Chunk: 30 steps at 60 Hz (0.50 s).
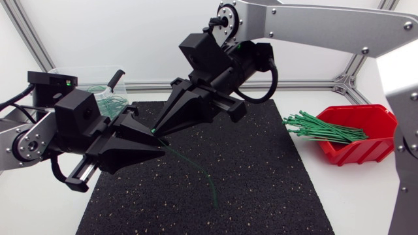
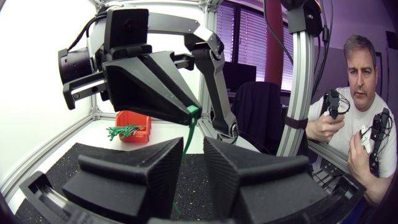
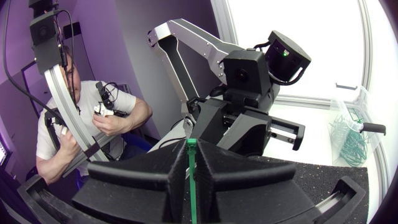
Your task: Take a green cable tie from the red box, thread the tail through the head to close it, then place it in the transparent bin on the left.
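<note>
My right gripper (image 1: 155, 132) comes down from the back right and is shut on a green cable tie (image 1: 196, 166) near its head. The tie's head (image 3: 192, 143) shows between the fingertips in the right wrist view. Its tail curves down over the black mat. My left gripper (image 1: 158, 141) meets it tip to tip from the left. In the left wrist view the strap (image 2: 187, 134) hangs from the right gripper (image 2: 194, 113) into the narrow gap of my left gripper (image 2: 193, 149), whose fingers stand slightly apart. The red box (image 1: 366, 147) of green ties (image 1: 323, 128) sits at the right.
The transparent bin (image 1: 104, 98), with some closed green ties in it, stands at the back left behind my left arm, also in the right wrist view as the bin (image 3: 351, 130). A black foam mat (image 1: 261, 189) covers the table's middle.
</note>
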{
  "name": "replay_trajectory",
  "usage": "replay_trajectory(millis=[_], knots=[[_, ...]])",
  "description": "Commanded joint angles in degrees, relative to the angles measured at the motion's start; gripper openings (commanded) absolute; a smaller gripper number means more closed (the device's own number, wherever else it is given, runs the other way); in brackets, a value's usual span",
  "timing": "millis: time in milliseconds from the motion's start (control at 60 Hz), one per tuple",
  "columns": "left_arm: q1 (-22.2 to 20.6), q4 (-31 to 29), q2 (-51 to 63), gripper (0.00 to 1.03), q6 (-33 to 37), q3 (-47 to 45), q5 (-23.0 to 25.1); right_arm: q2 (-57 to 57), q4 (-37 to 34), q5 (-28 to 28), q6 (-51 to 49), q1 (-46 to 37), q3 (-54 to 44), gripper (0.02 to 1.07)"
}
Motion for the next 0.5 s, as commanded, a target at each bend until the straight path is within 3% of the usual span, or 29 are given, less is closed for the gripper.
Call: replay_trajectory(millis=[0,483], knots=[[-0.4,0.5,-0.7,0.17,-0.7,-0.2,1.4,-0.9,-11.1,-0.8,-1.7,-0.5,-1.4,0.07],[-0.4,0.7,-0.7,0.04,-1.4,0.2,1.4,0.0,-10.7,-0.9,-2.2,-0.9,-1.6,0.07]])
